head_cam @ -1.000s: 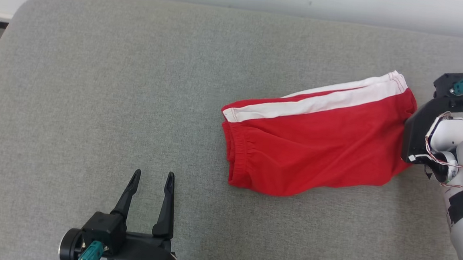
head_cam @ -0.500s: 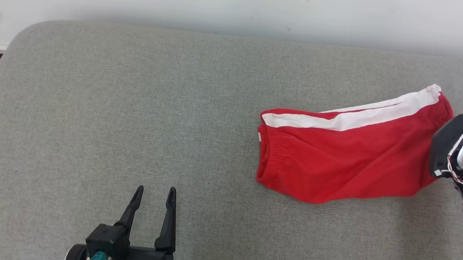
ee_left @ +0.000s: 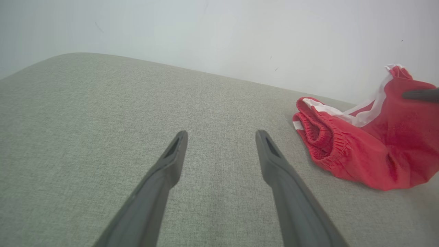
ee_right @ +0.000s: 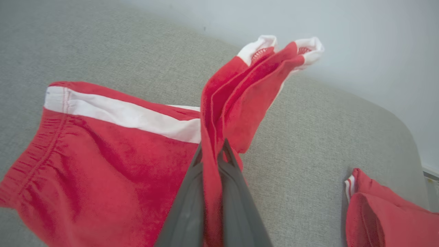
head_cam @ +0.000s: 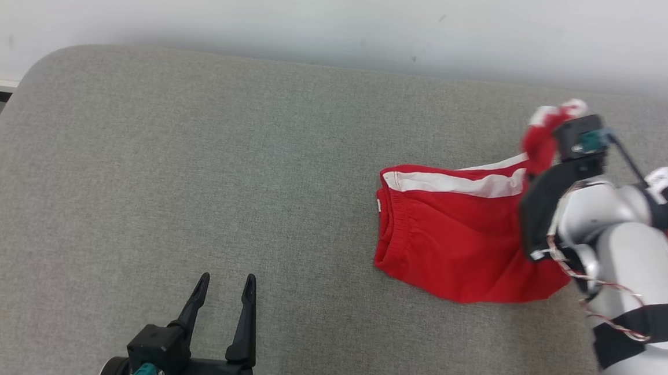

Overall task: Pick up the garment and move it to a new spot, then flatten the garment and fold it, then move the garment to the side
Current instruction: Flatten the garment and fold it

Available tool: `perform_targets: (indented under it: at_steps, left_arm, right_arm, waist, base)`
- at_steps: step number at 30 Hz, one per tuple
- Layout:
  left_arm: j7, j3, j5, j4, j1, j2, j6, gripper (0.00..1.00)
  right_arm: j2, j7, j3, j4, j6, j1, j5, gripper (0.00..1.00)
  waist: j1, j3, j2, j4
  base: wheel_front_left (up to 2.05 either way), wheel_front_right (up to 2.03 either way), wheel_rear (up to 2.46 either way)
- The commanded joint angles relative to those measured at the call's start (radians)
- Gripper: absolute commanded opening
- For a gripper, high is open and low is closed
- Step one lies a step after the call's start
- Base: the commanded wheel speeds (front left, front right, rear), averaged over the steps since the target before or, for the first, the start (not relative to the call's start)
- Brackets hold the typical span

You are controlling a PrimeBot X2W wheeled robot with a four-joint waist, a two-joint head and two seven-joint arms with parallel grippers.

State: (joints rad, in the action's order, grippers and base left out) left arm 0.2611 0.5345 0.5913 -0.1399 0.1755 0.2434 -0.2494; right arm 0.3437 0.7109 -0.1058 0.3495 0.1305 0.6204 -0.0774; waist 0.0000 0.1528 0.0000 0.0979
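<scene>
The garment [head_cam: 452, 241] is a pair of red shorts with a white side stripe, lying on the grey cushion at the right, waistband to the left. My right gripper [ee_right: 212, 148] is shut on the leg end of the garment [ee_right: 103, 154], holding that end raised and bunched above the rest. One dark right finger [ee_left: 422, 94] pokes in against the lifted cloth of the garment [ee_left: 360, 151]. My left gripper [head_cam: 227, 276] stands open near the front edge, left of the garment, with nothing between its fingers [ee_left: 171, 161].
The grey cushion [head_cam: 195, 173] ends in a rounded corner at the back left, against a pale wall [head_cam: 321, 13]. More red cloth [ee_right: 377, 219] lies beyond my right arm [head_cam: 626, 252]; I cannot tell whether it is part of the same garment.
The head camera has tilted up. My right gripper has lifted the garment's leg end off the cushion and carried it leftward over the rest; the waistband end has slid to the right. The left gripper is unchanged.
</scene>
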Motion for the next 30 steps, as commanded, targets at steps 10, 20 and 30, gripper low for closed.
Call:
perform_targets:
  at_steps: [10, 20, 30]
  left_arm:
    - [0.002, -0.001, 0.006, -0.007, -0.02, 0.002, 0.007, 1.0]
    - [0.003, -0.004, 0.013, -0.014, -0.022, 0.0, 0.01, 1.0]
    - [0.003, -0.009, 0.018, -0.024, -0.035, -0.005, 0.008, 1.0]
  right_arm:
    - [-0.11, 0.01, -0.155, 0.043, 0.0, 0.042, -0.058, 0.0]
    - [-0.197, -0.016, -0.199, 0.16, 0.0, 0.062, -0.055, 0.0]
    - [-0.255, -0.064, -0.186, 0.177, 0.0, 0.058, -0.182, 1.0]
  waist:
    - [0.0, -0.007, 0.0, -0.013]
    - [0.0, -0.006, 0.0, -0.006]
    - [0.0, -0.034, 0.0, -0.01]
  base:
    - [0.0, 0.0, 0.0]
    - [0.0, 0.0, 0.0]
    - [0.0, 0.0, 0.0]
